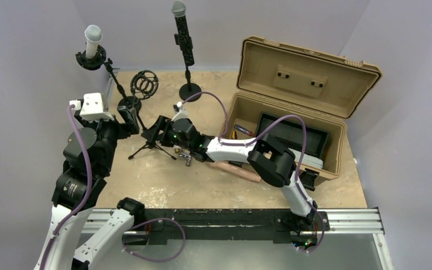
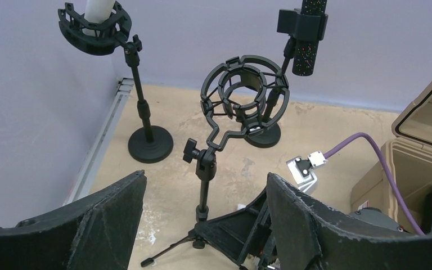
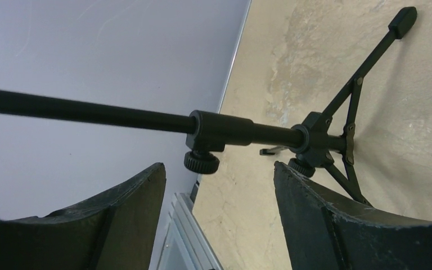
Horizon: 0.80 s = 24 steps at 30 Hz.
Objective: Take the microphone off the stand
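A white microphone sits in a black shock mount on a round-base stand at the far left; it also shows in the left wrist view. A black speckled microphone is clipped upright on a second round-base stand; its lower end shows in the left wrist view. Between them stands a tripod stand with an empty shock mount. My left gripper is open and empty, facing the tripod pole. My right gripper is open at the tripod's lower pole, not touching it.
An open tan case with a black tray and small items stands at the right. A pinkish rod and a small metal part lie in front of it. A metal rail runs along the left table edge.
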Available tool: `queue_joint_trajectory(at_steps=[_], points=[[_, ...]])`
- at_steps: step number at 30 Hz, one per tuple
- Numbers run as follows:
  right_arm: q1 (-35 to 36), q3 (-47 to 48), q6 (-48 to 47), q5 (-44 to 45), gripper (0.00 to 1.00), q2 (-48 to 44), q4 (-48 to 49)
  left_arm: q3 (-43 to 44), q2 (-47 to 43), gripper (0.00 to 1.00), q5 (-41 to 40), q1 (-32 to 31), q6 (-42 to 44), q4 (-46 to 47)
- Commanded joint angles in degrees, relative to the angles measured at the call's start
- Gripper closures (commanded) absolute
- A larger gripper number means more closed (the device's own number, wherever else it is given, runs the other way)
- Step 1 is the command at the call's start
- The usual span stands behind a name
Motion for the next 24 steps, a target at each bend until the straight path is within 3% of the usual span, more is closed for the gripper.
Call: queue_joint_trajectory(at_steps=[1,14,18,24], points=[[0.64,4.41,1.68,2.28,0.33,1.05,0.47,-0.69,-0.85,0.24,0.75,0.14,2.25,2.66],[0.9,5.77,3.19,3.62,0.49,2.41,1.22,-0.83,-1.53,0.26,0.96,0.14,2.18,2.24],[0.97,5.98,3.28,2.4,0.59,3.15,2.22,-0.7,-1.74,0.27,0.67,0.14,1.92,1.9],[1.04,6.69,3.66,1.64,0.61,4.13,2.36,-0.79,-1.71,0.27,0.45,0.14,2.0,1.91]])
